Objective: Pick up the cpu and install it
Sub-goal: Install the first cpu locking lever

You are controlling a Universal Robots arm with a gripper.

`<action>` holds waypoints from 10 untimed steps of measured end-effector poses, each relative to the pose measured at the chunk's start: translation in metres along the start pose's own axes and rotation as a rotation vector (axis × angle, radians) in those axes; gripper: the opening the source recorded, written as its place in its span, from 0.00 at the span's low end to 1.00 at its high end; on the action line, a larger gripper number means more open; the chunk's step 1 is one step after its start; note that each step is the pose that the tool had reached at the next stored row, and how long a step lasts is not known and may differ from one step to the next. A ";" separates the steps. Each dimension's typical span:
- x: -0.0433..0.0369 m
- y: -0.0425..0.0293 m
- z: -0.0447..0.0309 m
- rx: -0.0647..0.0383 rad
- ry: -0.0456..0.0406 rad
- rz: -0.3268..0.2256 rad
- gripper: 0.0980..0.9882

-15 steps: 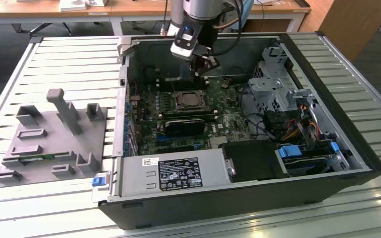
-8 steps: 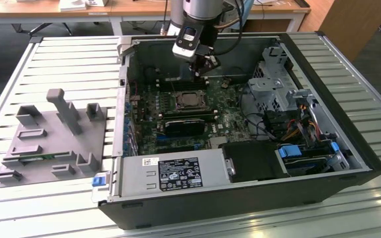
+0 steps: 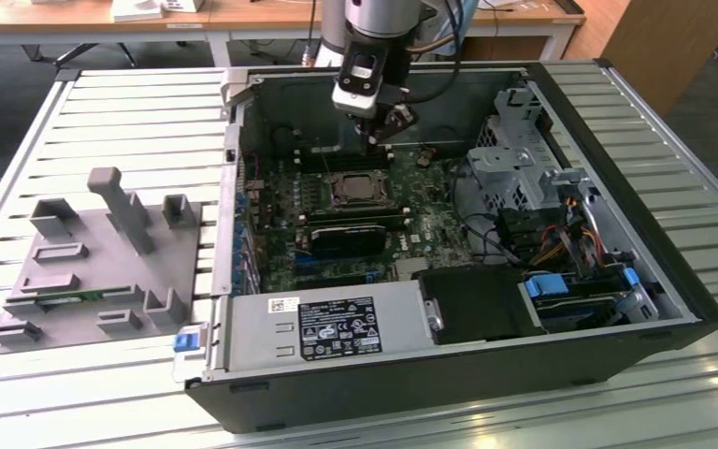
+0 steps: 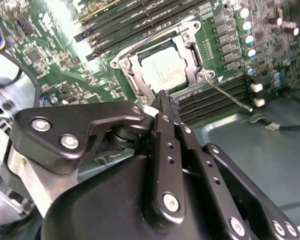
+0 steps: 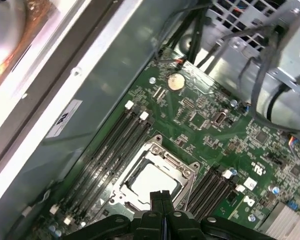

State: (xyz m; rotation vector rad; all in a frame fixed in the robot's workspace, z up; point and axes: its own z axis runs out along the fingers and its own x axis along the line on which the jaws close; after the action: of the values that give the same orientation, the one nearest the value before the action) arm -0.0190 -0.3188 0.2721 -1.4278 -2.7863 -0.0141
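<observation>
Hovers over motherboard (image 4: 55,55) with fingers (image 4: 166,125) pressed together, pinching nothing. Points down toward cpu (image 4: 164,69), seated flat in socket (image 4: 131,75), directly below and slightly ahead of tips, apart from them.

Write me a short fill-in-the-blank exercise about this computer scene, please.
The cpu lies in the ____ of the motherboard.
The gripper is above the cpu, its fingers ____.
The grey fixture stands on the exterior view's ____ of the computer case.
Missing words: socket; shut; left.
</observation>
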 end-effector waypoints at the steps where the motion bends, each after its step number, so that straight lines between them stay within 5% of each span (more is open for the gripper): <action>1: 0.0000 0.0000 0.0001 0.000 0.0001 -0.020 0.01; 10: -0.0002 -0.0002 0.0001 0.002 0.0003 -0.130 0.01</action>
State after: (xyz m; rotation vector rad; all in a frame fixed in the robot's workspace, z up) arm -0.0190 -0.3190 0.2720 -1.2443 -2.8725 -0.0130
